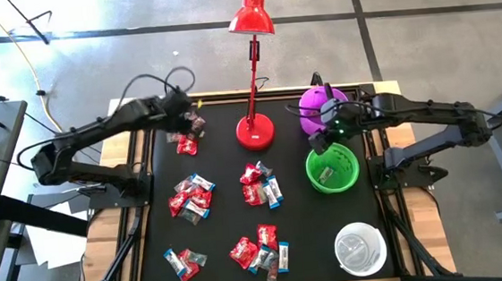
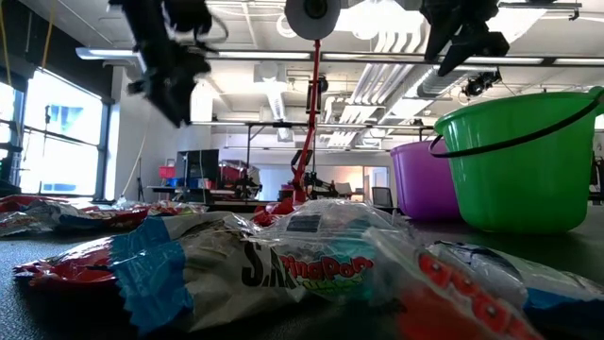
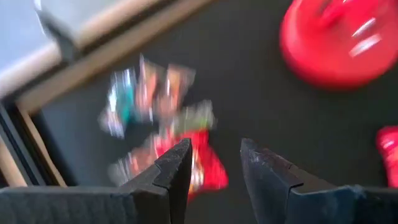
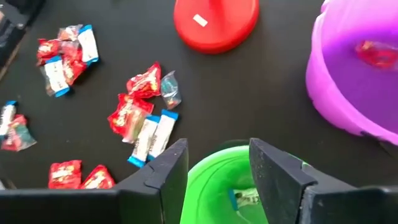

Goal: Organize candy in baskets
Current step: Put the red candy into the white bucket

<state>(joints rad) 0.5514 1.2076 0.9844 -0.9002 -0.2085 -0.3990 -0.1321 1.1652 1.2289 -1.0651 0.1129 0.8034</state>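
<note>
- Right gripper above the green basket, at the rim nearest the purple basket; fingers apart, nothing between them (in the right wrist view the green tub shows through the gap)
- Green basket: a blue-and-white wrapped candy lies inside on the bottom
- Purple basket: just beside the green one, at the far right of the black counter; one red candy lies inside
- White basket: near right corner of the counter, well apart from the other two
- Left gripper above the far left pile of candy, near the counter's wooden edge; fingers apart and empty, a red wrapper seen below the gap
- Loose candy in several piles on the counter: centre-left, centre, near left, near centre; red, blue-and-white and silvery wrappers mixed
- Red desk lamp: round base on the counter between the left gripper's pile and the purple basket
</note>
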